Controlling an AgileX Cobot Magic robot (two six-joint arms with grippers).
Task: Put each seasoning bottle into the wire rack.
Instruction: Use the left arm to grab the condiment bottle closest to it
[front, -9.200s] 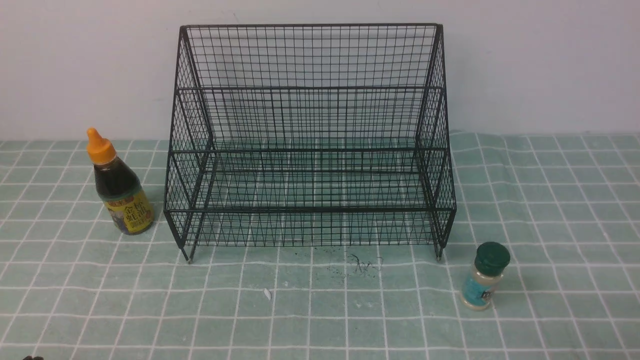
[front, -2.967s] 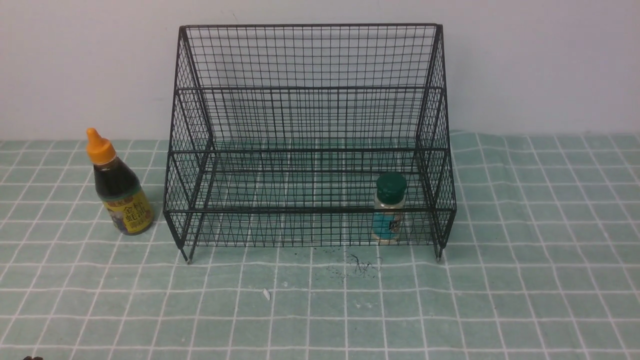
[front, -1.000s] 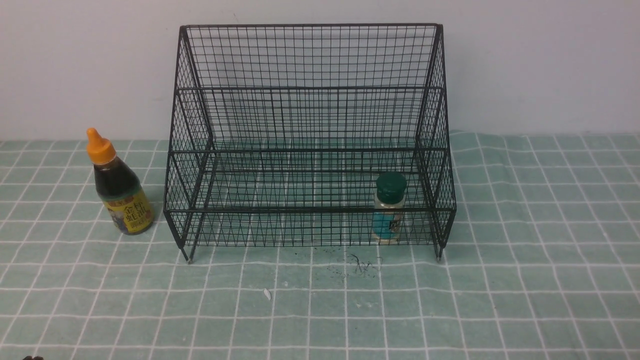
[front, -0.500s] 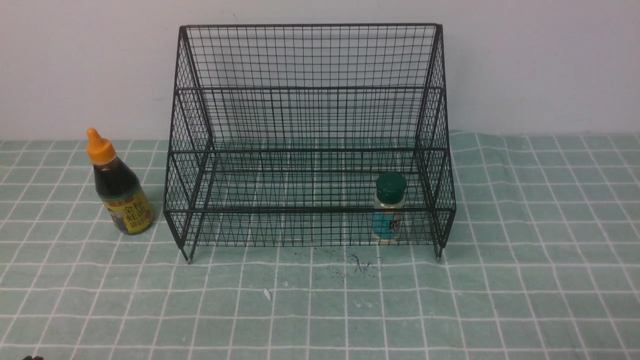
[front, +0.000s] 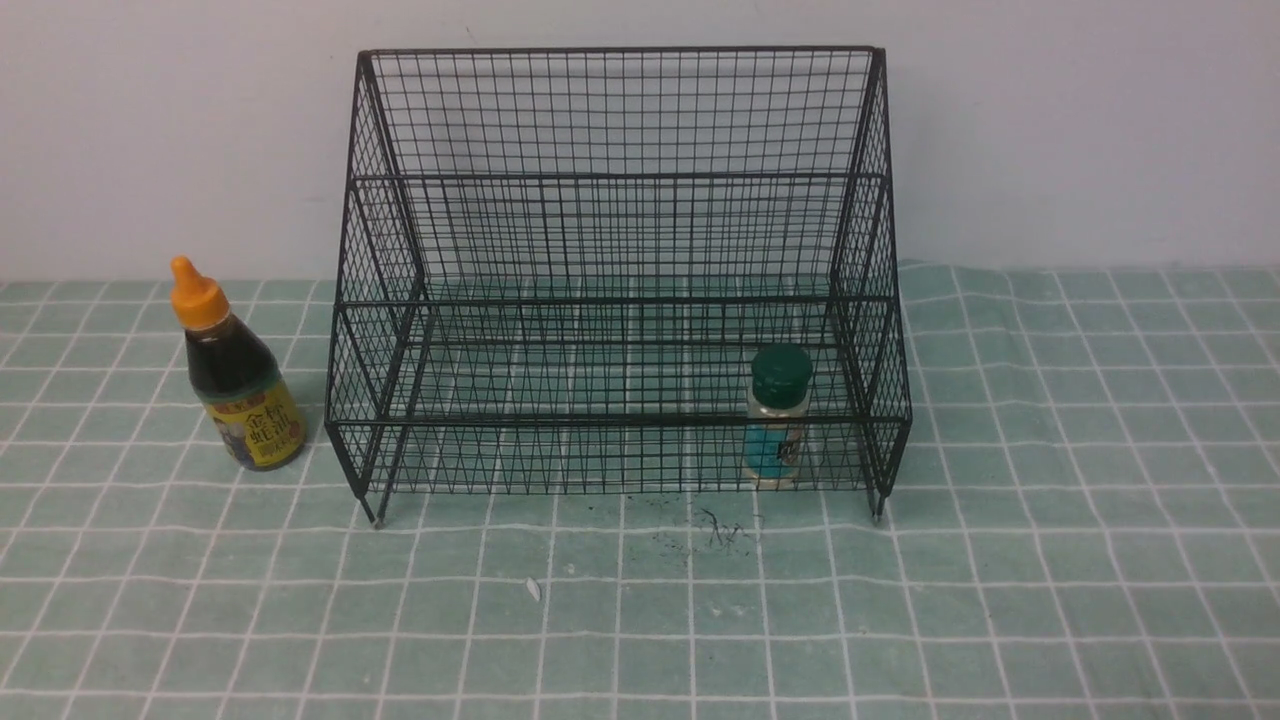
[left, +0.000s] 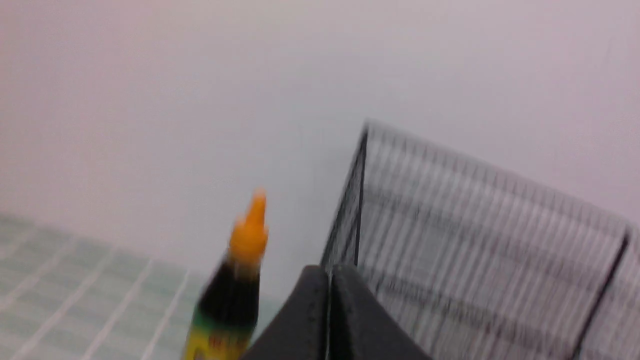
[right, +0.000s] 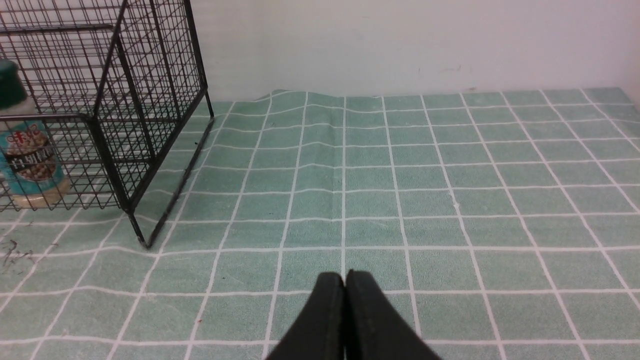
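The left tool (left: 328, 274) is seen closed in its wrist view, its two dark fingers pressed together with nothing held between them, though the whole of that view is blurred. Past it the sauce bottle (left: 227, 300) is seen upright, its orange pointed cap uppermost, and one upper corner of the rack (left: 475, 225) is seen near it against the pale wall (left: 150, 100). The right tool (right: 345, 276) is likewise closed on nothing, its fingers meeting at the tips, and the tabletop (right: 450, 200), covered by a green cloth checked with white lines, is spread beyond it. This tool is kept well apart from the rack, whose right end and front leg are seen off to one side of that view. Neither tool is caught in the front view. There the black wire rack is shown standing in the middle of the tabletop with its tall grid back toward the wall. The jar (front: 778, 415) is set upright in the lower front tier, near the right end, behind the front mesh, and its dark green lid is raised above the front rail. The sauce bottle is left outside the rack, standing on the tabletop just beside the left end, near the front left leg; a narrow gap is seen between the yellow label and the wire. Some dark marks (front: 715, 530) are scattered on the cloth just in front of the rack, and a small white fleck (front: 533, 589) is seen nearer the camera.
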